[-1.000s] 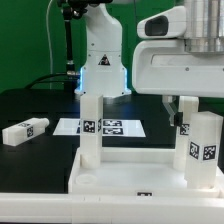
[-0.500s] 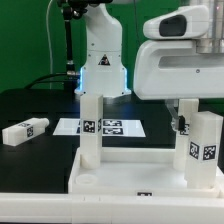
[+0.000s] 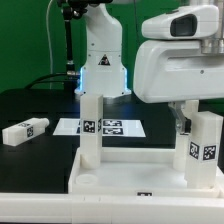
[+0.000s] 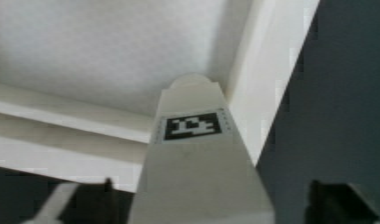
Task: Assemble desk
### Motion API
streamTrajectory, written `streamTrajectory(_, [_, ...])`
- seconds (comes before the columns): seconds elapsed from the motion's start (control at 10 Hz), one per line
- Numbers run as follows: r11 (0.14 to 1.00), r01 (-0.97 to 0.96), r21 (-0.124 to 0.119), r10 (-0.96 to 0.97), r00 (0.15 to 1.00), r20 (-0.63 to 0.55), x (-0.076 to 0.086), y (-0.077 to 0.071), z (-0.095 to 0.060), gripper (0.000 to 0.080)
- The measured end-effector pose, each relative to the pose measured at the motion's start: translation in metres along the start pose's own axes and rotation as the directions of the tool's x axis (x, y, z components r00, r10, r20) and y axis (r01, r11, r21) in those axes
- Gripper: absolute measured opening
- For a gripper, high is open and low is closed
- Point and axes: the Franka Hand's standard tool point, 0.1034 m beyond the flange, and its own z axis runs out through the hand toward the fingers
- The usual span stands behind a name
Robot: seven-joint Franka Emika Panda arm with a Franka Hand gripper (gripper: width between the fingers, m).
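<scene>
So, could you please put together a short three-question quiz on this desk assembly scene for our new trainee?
1. True or false: four legs already stand upright in the tabletop.
2. How many legs can be seen standing upright in the tabletop?
3. Where does the loose leg lie?
A) flat on the black table, toward the exterior view's left
B) inside the tabletop
C) on top of the marker board

Key:
1. False.
2. Three: the first leg on the exterior view's left, the other two on its right.
3. A.
</scene>
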Motion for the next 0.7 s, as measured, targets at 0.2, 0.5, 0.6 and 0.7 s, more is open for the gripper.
streamTrajectory(0.2, [1.0,-0.001,-0.001,0.001,1.0,0.0,0.0,0.0008,0.0,0.0288])
streamTrajectory(0.5, [0.999,-0.033,0.0,0.033,0.999,0.0,0.0,0.0008,0.0,0.0288])
streamTrajectory(0.6, [0.988,-0.156,0.001,0.156,0.988,0.0,0.0,0.0009,0.0,0.0288])
streamTrajectory(0.7, [0.973,-0.23,0.012,0.23,0.973,-0.002,0.0002,0.0022,0.0003,0.0288])
